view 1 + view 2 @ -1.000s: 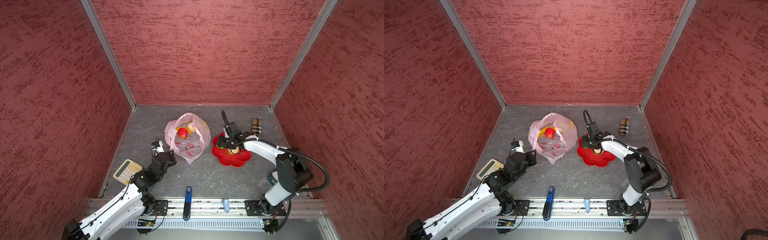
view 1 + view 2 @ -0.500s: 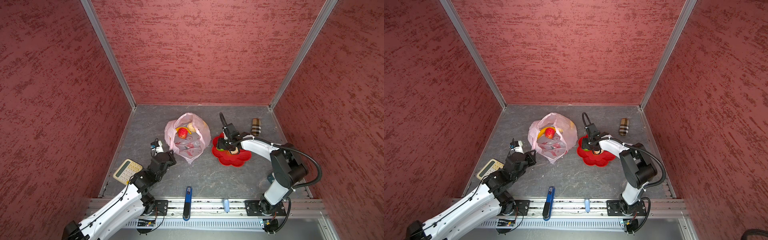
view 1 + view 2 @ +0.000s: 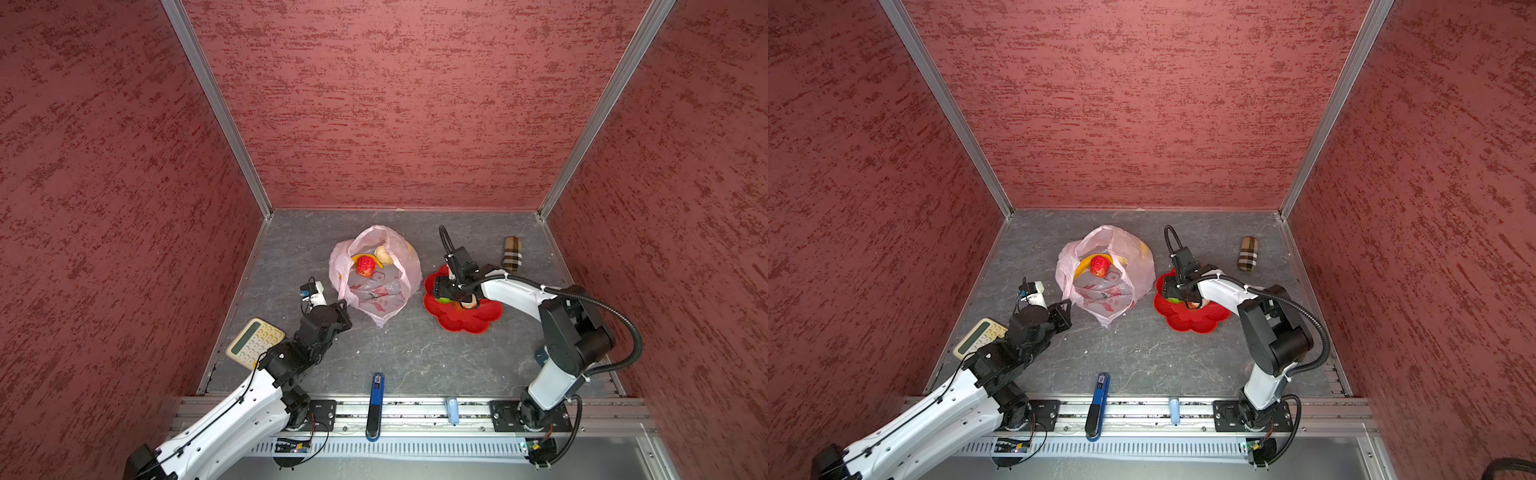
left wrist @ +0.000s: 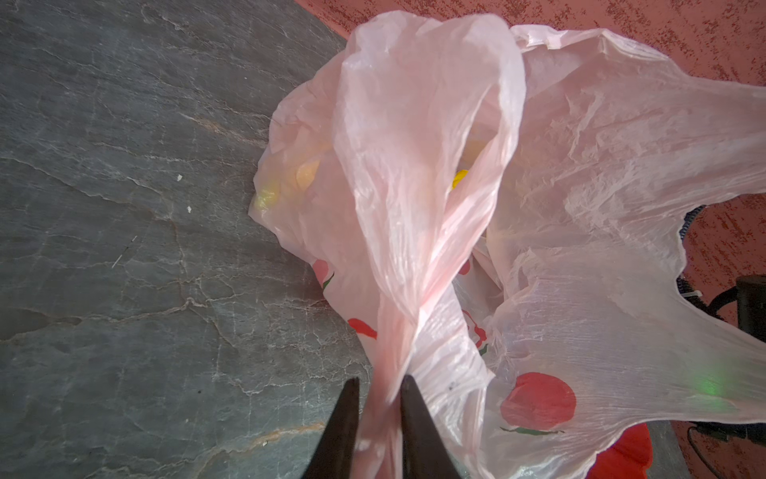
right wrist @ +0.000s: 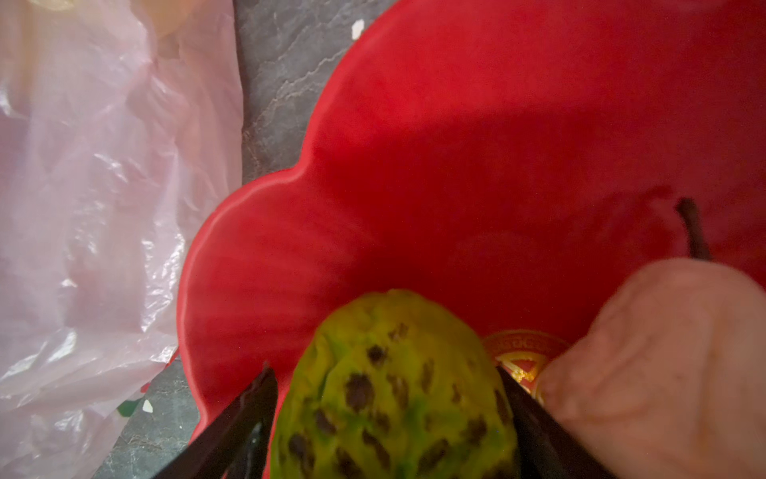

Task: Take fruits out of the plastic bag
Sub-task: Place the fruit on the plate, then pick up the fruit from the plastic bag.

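The step in hand looks like setting a fruit down. The right jaws hang low over the red plate (image 3: 465,322), right of centre in both top views. They are spread to either side of the green fruit (image 5: 393,394), which sits on the plate; a sliver of red shows between it and 1 jaw, so I take it as released; a beige fruit (image 5: 663,352) lies just beside it. The left jaws are clenched on a twisted handle (image 4: 393,323) of the plastic bag (image 3: 376,297), mid-frame and just left of the plate. In its open mouth I see 3 fruits: a red strawberry (image 3: 365,266), a banana (image 3: 377,263) and a beige lump (image 3: 383,254). Next, I'd judge, the right arm must lift clear of the plate, cross left to the bag mouth and come down on the strawberry, which sits on top; the thin film could snag a jaw.
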{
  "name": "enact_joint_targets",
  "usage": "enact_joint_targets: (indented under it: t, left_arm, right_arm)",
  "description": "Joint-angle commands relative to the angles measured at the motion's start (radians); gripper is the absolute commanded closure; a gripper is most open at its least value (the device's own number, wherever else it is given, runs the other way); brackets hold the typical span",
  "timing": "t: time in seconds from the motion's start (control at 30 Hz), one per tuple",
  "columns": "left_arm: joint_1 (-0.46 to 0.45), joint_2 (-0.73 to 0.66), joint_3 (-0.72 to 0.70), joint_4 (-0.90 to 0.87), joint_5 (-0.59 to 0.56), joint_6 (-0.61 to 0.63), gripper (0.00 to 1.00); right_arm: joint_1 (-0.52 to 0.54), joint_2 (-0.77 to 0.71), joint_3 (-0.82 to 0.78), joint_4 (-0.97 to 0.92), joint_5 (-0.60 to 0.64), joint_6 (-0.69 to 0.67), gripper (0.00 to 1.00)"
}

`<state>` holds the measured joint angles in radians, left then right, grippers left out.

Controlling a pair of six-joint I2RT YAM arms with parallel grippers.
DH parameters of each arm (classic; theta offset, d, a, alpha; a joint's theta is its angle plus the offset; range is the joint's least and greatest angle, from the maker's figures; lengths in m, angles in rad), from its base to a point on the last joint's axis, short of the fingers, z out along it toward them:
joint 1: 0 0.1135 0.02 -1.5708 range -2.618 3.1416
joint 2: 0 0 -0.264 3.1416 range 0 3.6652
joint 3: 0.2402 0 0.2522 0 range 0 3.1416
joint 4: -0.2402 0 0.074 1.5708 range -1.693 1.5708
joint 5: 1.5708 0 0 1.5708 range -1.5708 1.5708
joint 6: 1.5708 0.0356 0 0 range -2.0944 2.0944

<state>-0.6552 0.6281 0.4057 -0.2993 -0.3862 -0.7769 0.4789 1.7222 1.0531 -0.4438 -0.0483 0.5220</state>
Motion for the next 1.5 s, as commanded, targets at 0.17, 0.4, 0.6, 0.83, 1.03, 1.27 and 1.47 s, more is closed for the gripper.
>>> enact_joint_targets:
  t: [0.17,0.4,0.6,0.83,1.03,1.27,1.47]
  left_arm:
    - [0.008,-0.006,0.007,-0.008,-0.005,0.010,0.80]
    - [0.008,-0.008,0.005,-0.001,-0.001,0.013,0.80]
    - [0.010,-0.034,0.002,-0.021,0.000,0.009,0.80]
    - [0.008,-0.061,0.016,-0.057,0.003,0.027,0.80]
    - [0.006,-0.072,0.017,-0.064,0.001,0.023,0.81]
    - [0.002,-0.107,0.011,-0.126,-0.005,0.004,0.81]
    - [0.002,-0.154,-0.001,-0.190,-0.032,-0.014,0.80]
  right_arm:
    - [0.005,-0.112,0.068,-0.077,0.097,-0.020,0.16]
    - [0.016,-0.257,0.140,-0.170,0.155,-0.045,0.18]
    - [0.132,-0.389,0.251,-0.174,0.187,-0.094,0.25]
    - [0.379,-0.312,0.487,-0.062,0.231,-0.161,0.28]
    - [0.471,-0.062,0.697,0.077,0.138,-0.129,0.29]
    - [0.443,0.257,0.893,0.032,0.075,-0.066,0.31]
    - [0.383,0.329,0.835,0.053,0.039,-0.011,0.33]
